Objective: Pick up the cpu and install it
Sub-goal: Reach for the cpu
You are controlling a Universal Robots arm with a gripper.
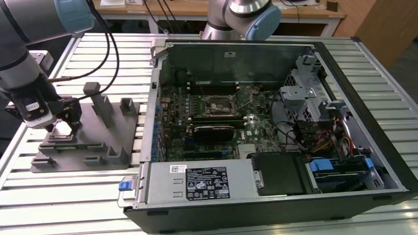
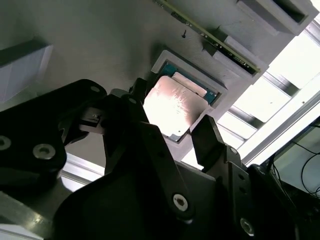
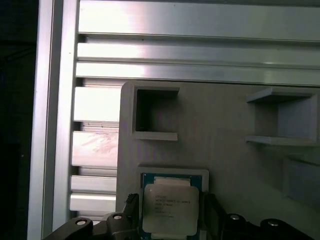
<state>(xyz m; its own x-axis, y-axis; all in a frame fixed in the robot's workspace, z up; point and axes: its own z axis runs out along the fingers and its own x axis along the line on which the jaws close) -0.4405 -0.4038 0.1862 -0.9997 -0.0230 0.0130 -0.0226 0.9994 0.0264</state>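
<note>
The cpu [image 1: 62,128] is a small silvery-white square at the left end of the grey fixture [image 1: 98,147], on the exterior view's left. My gripper [image 1: 63,132] reaches down over it. In both wrist views the black fingers [image 2: 212,142] stand open on either side of the cpu [image 2: 172,102], which sits in a square grey pocket [image 2: 212,90]. In the first wrist view the cpu [image 3: 170,209] lies between the fingertips of the gripper [image 3: 170,202], in the same pocket. The gripper [image 2: 172,110] is open around the chip.
An open computer case [image 1: 365,88] lies at the exterior view's right, with the motherboard's square socket [image 1: 218,104] near its middle. Upright posts [image 1: 98,100] rise from the fixture beside the gripper. A second arm's base [image 1: 245,17] stands behind the case. The table is slatted aluminium [image 1: 65,196].
</note>
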